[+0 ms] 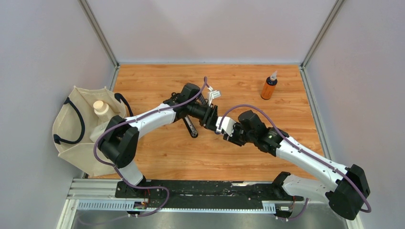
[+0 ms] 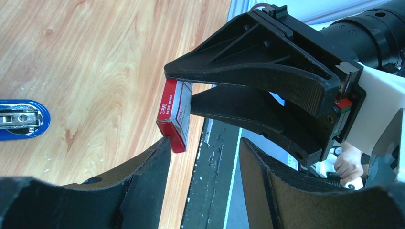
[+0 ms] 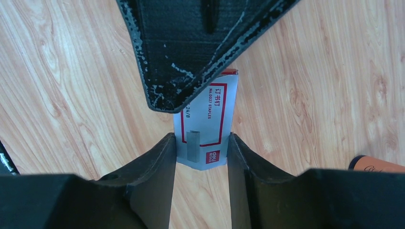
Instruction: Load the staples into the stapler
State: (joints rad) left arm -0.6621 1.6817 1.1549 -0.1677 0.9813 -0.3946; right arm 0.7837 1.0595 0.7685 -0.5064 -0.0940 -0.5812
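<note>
Pale grey walls (image 1: 205, 28) enclose a wooden table (image 1: 191, 157) under even light.

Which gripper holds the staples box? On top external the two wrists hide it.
Observer: The right gripper. The staples box sits clamped between its fingers, label towards its camera.
Operator: Has the left one got it too?
Observer: No. The left gripper stands open, with one finger at the box's lower corner. I can't tell whether it touches.
Operator: And the stapler?
Observer: The stapler is blue, lies on the table with silvery metal showing, and nothing touches it.
</note>
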